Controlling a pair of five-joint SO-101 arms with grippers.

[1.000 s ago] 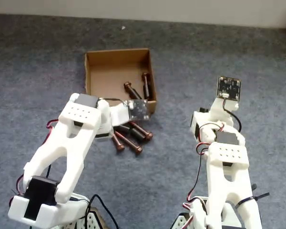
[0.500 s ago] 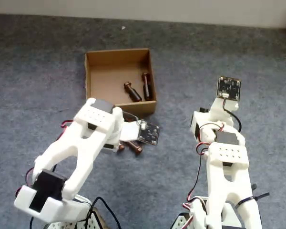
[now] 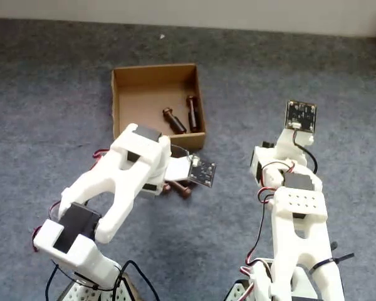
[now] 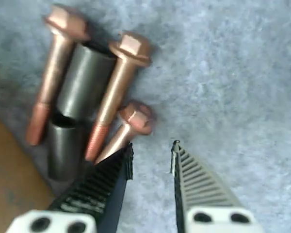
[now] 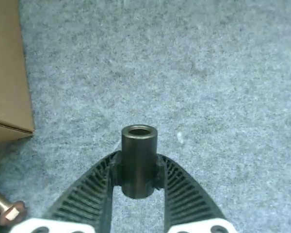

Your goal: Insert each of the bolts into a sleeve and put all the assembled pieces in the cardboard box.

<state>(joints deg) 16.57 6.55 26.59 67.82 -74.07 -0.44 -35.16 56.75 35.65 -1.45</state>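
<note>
**Tools.** The left gripper is found part-open with a narrow gap between its jaws and nothing held. The right gripper is clamped across the body of a dark grey metal tube sleeve, and the bore is left clear.

**Work pieces.** A copper-coloured flanged hex bolt lies just beside the left gripper, its shank end hidden behind one finger. Two more bolts and two loose sleeves lie touching in a cluster on the grey carpet, near the brown cardboard box. Two assembled pieces are noted inside the box.

**Handling.** The bolts are judged rigid, dense and smooth, and likely to roll. A hold across the plain shank just below the flange is advised, with the threaded end left free for insertion.
</note>
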